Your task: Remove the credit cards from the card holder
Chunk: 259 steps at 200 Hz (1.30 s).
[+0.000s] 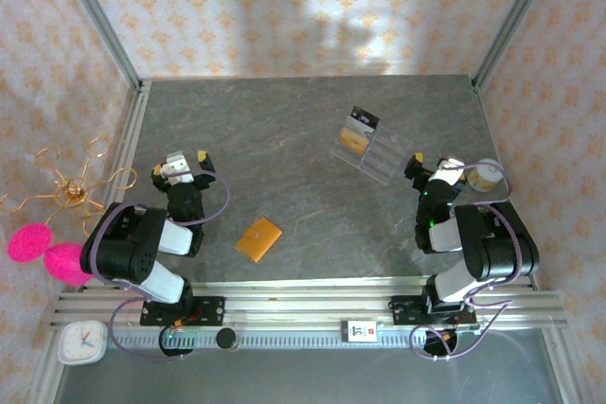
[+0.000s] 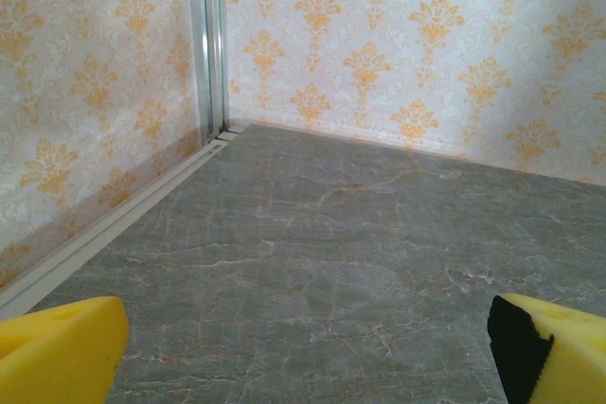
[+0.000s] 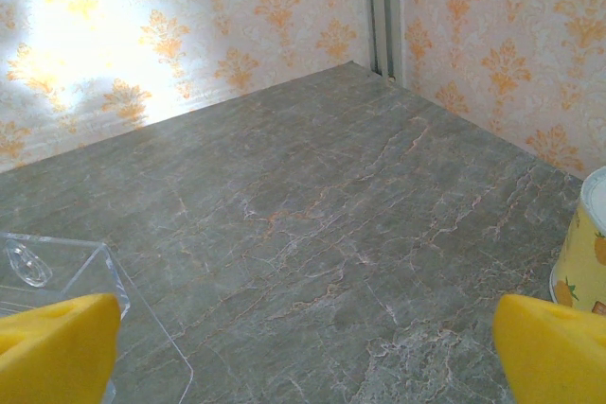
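The card holder [image 1: 258,238], a flat orange-tan wallet, lies closed on the grey table near the front, between the two arms. The credit cards are hidden. My left gripper [image 1: 180,162] sits to the wallet's left and a little farther back, apart from it. In the left wrist view the left gripper [image 2: 303,357] is open, its yellow fingers [image 2: 57,352] wide apart over bare table. My right gripper [image 1: 433,164] is far off to the wallet's right. In the right wrist view the right gripper [image 3: 303,352] is also open, with nothing between its fingertips [image 3: 554,352].
A clear acrylic stand [image 1: 369,150] holding a dark card [image 1: 363,120] and an orange card [image 1: 353,143] is at centre back; its corner [image 3: 57,267] lies by my right gripper. A yellow tin [image 1: 488,175] stands right of that gripper. A gold ornament [image 1: 71,186] and pink balls [image 1: 43,251] lie outside the left rail.
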Available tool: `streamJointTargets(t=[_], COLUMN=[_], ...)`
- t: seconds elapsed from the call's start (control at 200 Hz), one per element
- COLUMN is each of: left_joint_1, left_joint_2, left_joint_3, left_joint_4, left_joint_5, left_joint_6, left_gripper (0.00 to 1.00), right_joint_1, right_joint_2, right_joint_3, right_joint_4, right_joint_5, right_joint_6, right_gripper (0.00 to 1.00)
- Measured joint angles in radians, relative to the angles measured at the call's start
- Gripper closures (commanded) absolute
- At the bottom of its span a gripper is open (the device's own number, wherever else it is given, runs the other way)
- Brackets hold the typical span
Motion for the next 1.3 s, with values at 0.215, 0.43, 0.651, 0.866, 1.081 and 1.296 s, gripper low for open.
streamJointTargets(t=[0.215,0.43,0.651,0.866,1.081,1.296], left_joint_1=[0.003,0.007,0.003,-0.007,-0.007,0.008], left_joint_2=[0.0,0.0,-0.119,-0.347,-0.463,-0.56], left_joint_3=[0.0,0.0,0.01,0.065,0.125,0.141], left_joint_4=[0.0,0.0,-0.121,-0.302,-0.451,-0.628], left_joint_5=[0.003,0.003,0.002,-0.029,-0.048,-0.042], left_joint_6=[-0.001,-0.001,0.0,-0.042,-0.274,-0.645], left_gripper=[0.01,0.01,0.01,0.01,0.01,0.01], right_joint_1=[0.0,0.0,0.0,0.0,-0.034,-0.031], right_joint_2=[0.0,-0.002,-0.093,-0.267,-0.315,-0.352], right_joint_3=[0.0,0.002,0.198,0.269,0.361,0.345], right_joint_4=[0.0,-0.008,-0.319,-0.568,-0.85,-0.938], right_joint_5=[0.0,-0.019,0.01,0.098,0.037,-0.121], right_joint_6=[0.0,0.0,0.024,0.245,0.611,0.647], right_gripper=[0.0,0.0,0.0,0.0,0.0,0.02])
